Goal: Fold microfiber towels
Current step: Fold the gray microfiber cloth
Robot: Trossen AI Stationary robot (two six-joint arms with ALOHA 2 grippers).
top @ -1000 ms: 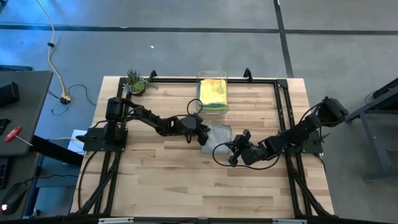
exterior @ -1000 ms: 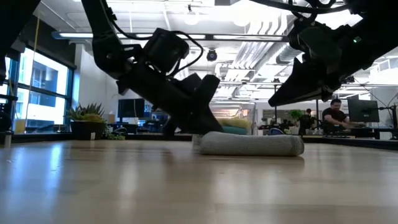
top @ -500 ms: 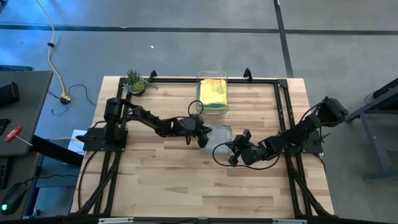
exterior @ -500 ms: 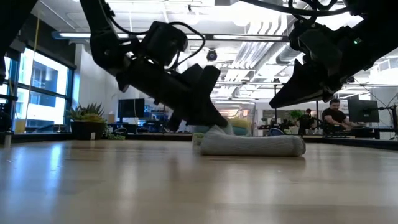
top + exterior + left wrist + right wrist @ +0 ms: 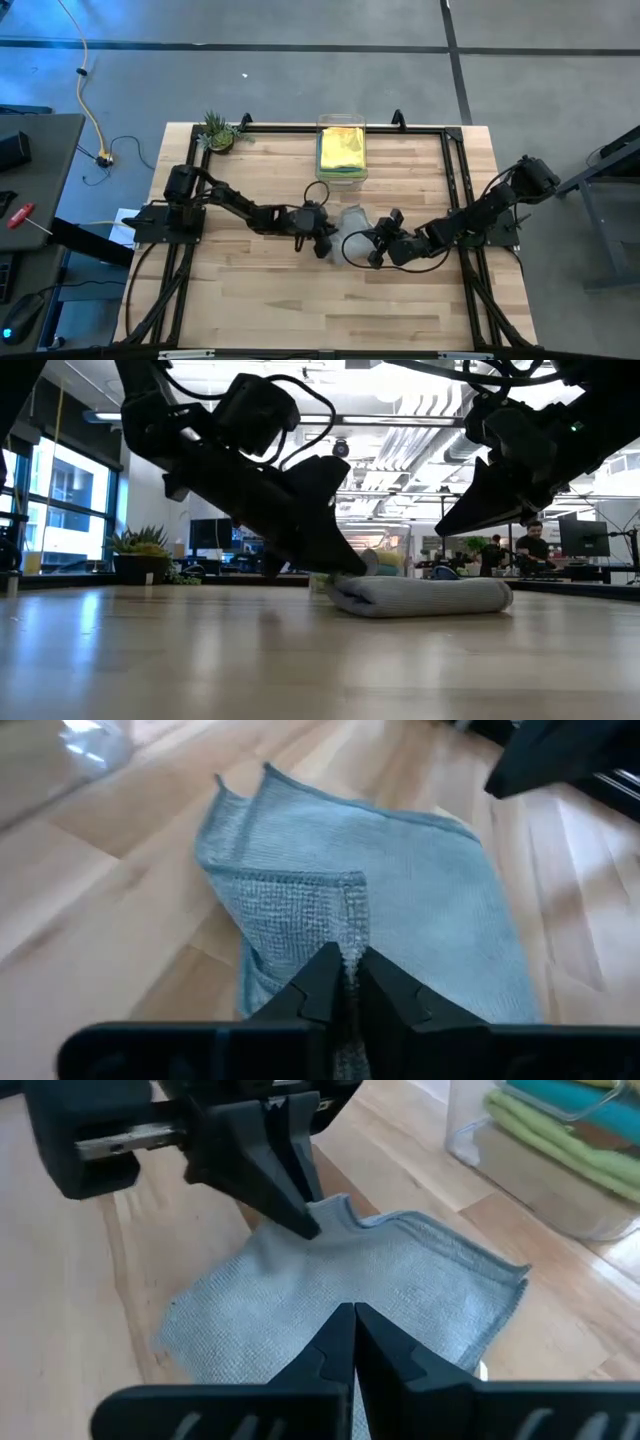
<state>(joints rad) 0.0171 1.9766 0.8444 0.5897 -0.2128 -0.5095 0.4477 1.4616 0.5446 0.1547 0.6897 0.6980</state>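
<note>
The grey towel [image 5: 352, 222] lies folded in the middle of the table; it also shows in the low view [image 5: 430, 596]. My left gripper [image 5: 322, 243] is at its left near side, low by the table, shut on it. My right gripper [image 5: 373, 252] is shut just right of the towel's near edge; in the low view [image 5: 440, 531] its tips stand above the towel. Whether it touches the cloth, I cannot tell. The yellow, lime green and teal towels lie stacked in the clear bin [image 5: 342, 150]. The orange towel is not in view. My left gripper pinches a corner of the grey towel [image 5: 347, 948] between its two fingertips, slanting down from the table's left. The held corner [image 5: 335, 1208] is raised a little and turned over onto the cloth below. The rest of the towel lies flat on the table.
The clear bin [image 5: 560, 1180] stands at the table's far middle, just beyond the towel. A small potted plant [image 5: 218, 132] stands at the far left corner. Black rails [image 5: 455, 170] run along the table's sides. Bare wood lies toward the near edge.
My left gripper has gone toward the table's near edge, keeping hold of the grey towel's corner. That corner has come with it and the towel's left part has folded over; the bundle has slid a little to the right.
</note>
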